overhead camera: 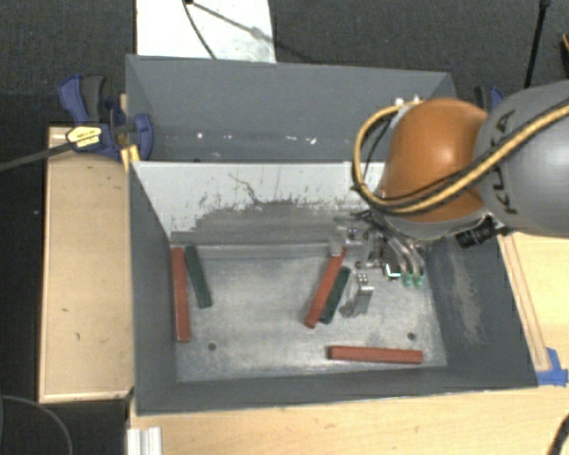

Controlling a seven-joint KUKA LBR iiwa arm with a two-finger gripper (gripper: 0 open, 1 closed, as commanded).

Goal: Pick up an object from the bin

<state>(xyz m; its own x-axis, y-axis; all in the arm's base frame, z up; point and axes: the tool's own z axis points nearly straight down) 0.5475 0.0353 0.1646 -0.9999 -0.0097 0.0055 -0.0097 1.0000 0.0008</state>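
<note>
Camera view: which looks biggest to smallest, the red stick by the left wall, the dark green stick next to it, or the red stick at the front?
1. The left red stick and the front red stick: alike in length, unranked.
2. The left dark green stick: clearly shorter.

The light is soft and even, and it seems to fall from above. The floor of the grey bin (pixel 256 297) is pale and well lit. Its wall at 3 o'clock is darker, in a soft shadow below the arm (pixel 550 178). The orange cover (pixel 436 140) shows a mild shine on its top. A few white glints sit along the back wall at 12 o'clock.
</note>
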